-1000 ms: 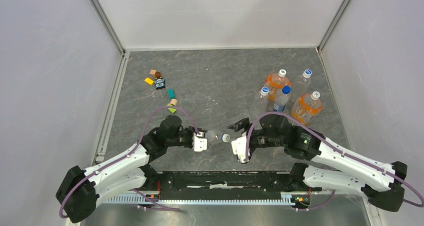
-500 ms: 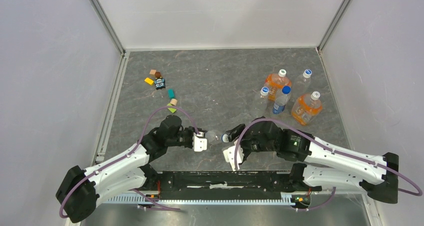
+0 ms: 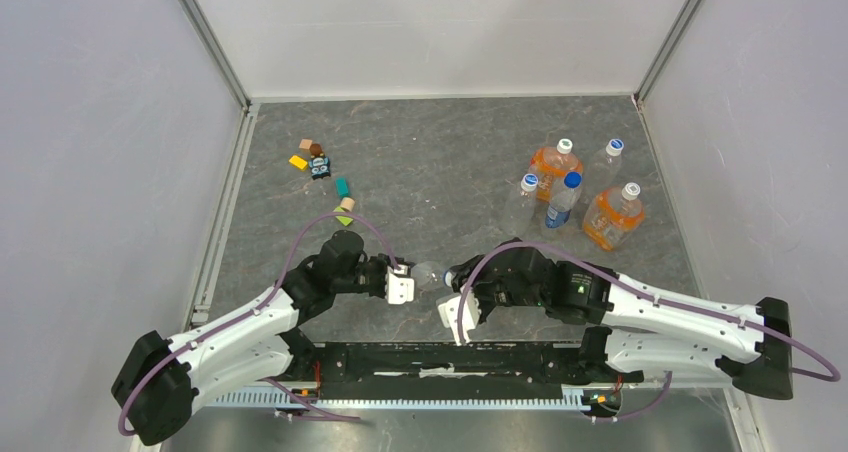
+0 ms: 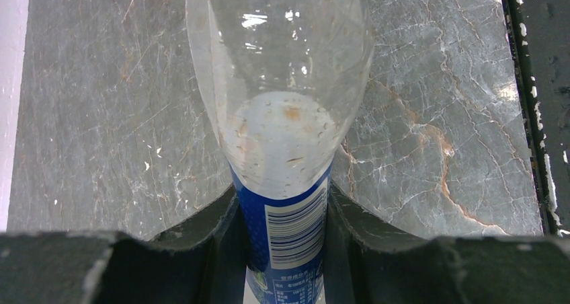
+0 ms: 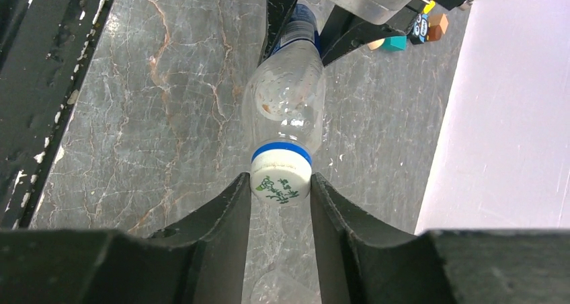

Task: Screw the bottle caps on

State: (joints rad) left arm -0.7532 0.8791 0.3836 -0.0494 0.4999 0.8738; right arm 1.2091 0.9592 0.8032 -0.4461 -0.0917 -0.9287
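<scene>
My left gripper [image 4: 282, 196] is shut on the blue label band of a clear bottle [image 4: 282, 116] and holds it tilted above the table, neck up toward the right arm. In the top view this bottle [image 3: 428, 272] spans the gap between the left gripper [image 3: 403, 284] and the right gripper [image 3: 455, 280]. A white bottle cap [image 5: 281, 176] with green print sits on the bottle's neck above a blue ring. My right gripper [image 5: 279, 180] is shut on the cap, one fingertip against each side.
At the back right stand two orange-liquid bottles [image 3: 553, 162] [image 3: 612, 217], two clear capped bottles [image 3: 522, 197] [image 3: 605, 160] and a blue-capped bottle [image 3: 563, 200]. Small toy blocks [image 3: 320, 167] lie at the back left. A black rail [image 3: 440, 357] runs along the near edge.
My right gripper has moved left to the bottle's neck, and its jaws have closed from wide apart onto the cap. The left gripper and the bottle have stayed where they were.
</scene>
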